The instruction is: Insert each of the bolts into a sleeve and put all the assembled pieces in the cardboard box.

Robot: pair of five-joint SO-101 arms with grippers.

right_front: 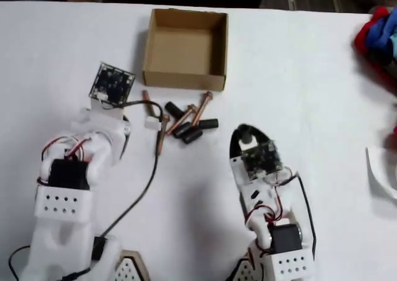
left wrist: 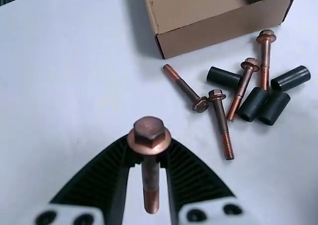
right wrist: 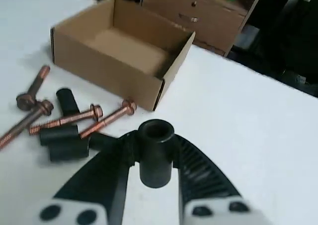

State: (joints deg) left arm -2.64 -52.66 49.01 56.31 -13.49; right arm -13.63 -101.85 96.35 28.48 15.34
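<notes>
Left pincer (left wrist: 150, 151): nearly closed, clamped on the shank of a copper-coloured hex bolt (left wrist: 150, 185). The head stands clear above the tips. From the high view I can't see this grip, because the wrist camera board (right_front: 112, 82) covers it.

Right pincer (right wrist: 155, 144): narrowed onto one black sleeve (right wrist: 155, 160), held upright with the open bore facing the camera. The sleeve's lower end shows below the fingertips. In the high view this pincer shows as a dark curved shape with little detail.

Cardboard box (right_front: 185, 77): open-topped, near the far edge of the counter (right_front: 310, 70), left of the middle. I see nothing inside it, though the right wrist view leaves part of the floor behind the near wall.

Loose bolts (left wrist: 221, 123): four, lying flat just before the box's near wall. Two lie with heads almost touching.

Loose sleeves (left wrist: 252, 104): four, lying among those bolts, with two side by side and touching. In the right wrist view one sleeve is half hidden behind the pincer. The high view blurs the pile, so I can't count it there.

A black cable (right_front: 146, 182) runs across the counter from the left arm towards the pile. Red and blue cloth (right_front: 377, 36) is cut off at the right edge.
</notes>
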